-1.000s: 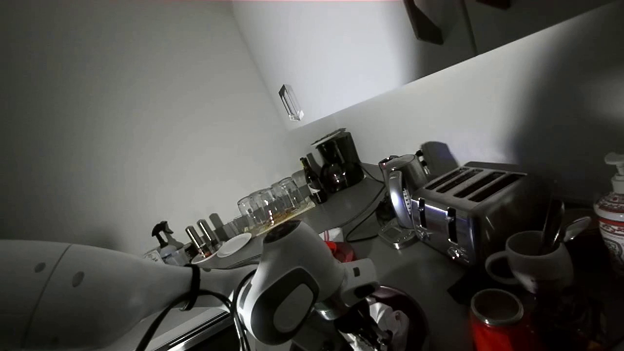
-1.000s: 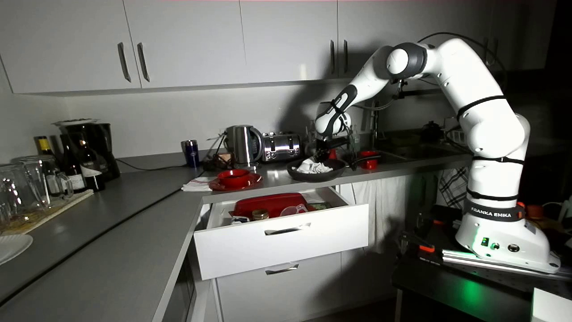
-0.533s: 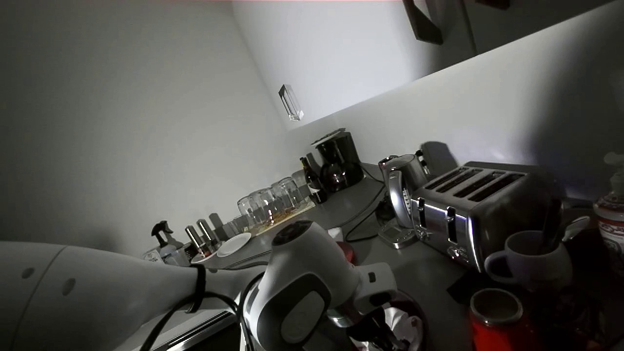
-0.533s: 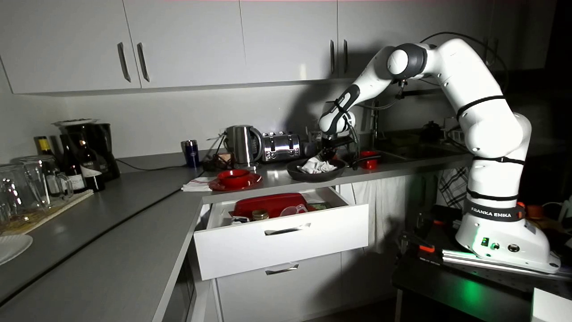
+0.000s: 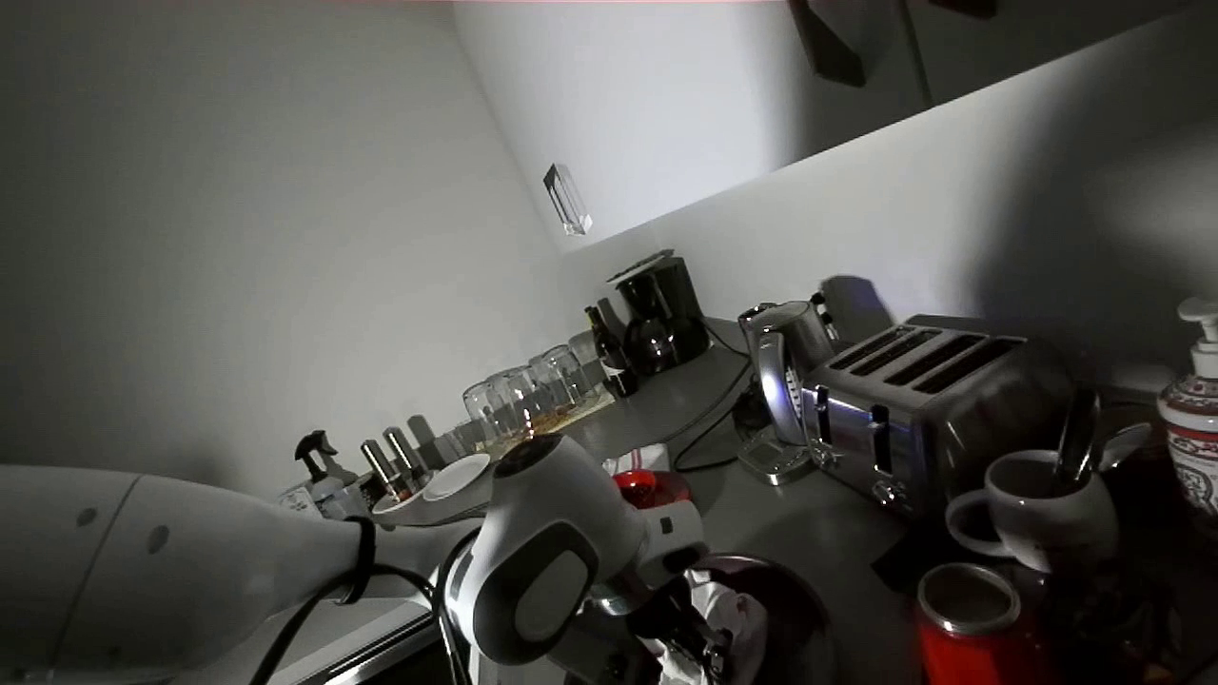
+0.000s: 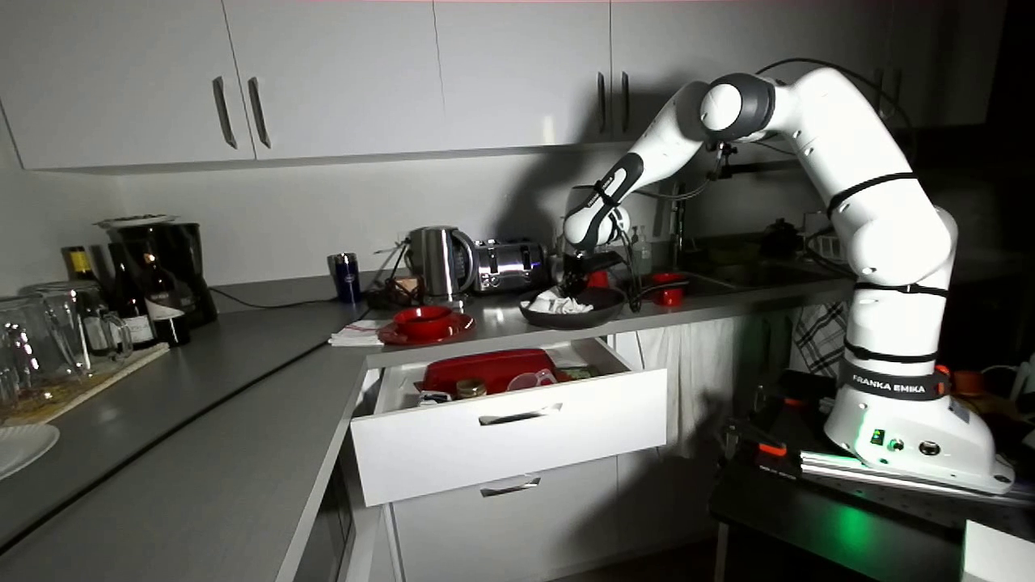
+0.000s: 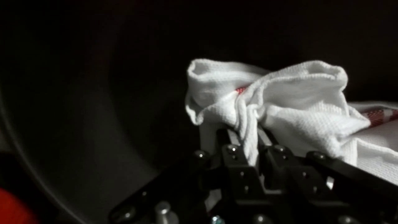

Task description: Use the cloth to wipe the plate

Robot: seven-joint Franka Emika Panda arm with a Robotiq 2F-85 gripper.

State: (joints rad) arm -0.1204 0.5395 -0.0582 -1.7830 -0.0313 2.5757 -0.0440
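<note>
Two puffed folds of white cloth [image 7: 295, 93] stand up in the wrist view like a loose bow, soft and creased, with a fleck of red between them and a red-and-white band farther right. From where I'm standing it sits bunched in the dark plate [image 6: 580, 322] on the counter [image 6: 202, 420], at the left of the plate in an exterior view, with bare dark surface to its right. The gripper [image 7: 247, 138] slants down to it, its black fingers [image 7: 231, 157] drawn nearly together, only the thickness of a fold apart, and clamped on that fold of cloth, which runs down between them. Whether the underside presses on the plate I can't tell. Most of the plate's inside sinks into black in the wrist view, just a pale curved edge coming clear at the left, and the cloth runs off the right side. A red shape [image 7: 14, 207] fills the lower left corner, too blurred and cut off to name. In an exterior view the arm [image 5: 571, 495] hides part of the plate, and its near side drops below the bottom edge.
</note>
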